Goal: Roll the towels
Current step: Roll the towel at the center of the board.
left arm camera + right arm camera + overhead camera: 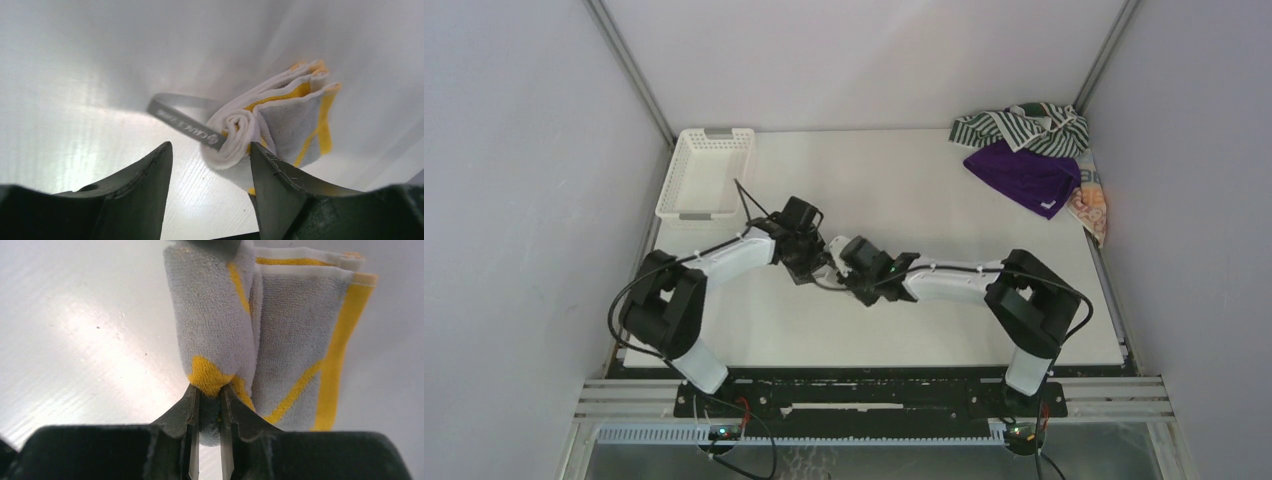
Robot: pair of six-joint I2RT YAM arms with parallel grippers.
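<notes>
White lattice basket [706, 172] sits at the far left of the tabletop [874, 180]. Near the middle, the left gripper [210, 147] stands with its jaws well apart and holds nothing. The rolled end of the yellow-and-white towel [290, 115] lies just ahead of the gap, close against the right-hand finger; whether they touch I cannot tell. A grey loop tag [182, 122] sticks out of the roll's spiral, and its white lettering is blurred. The right gripper [210, 390] is pinched tight on a yellow corner at the roll's other end. In the far right corner lie the green-and-white striped towel [1022, 128], the purple towel [1024, 175] and the orange patterned towel [1092, 205], heaped and overlapping.
</notes>
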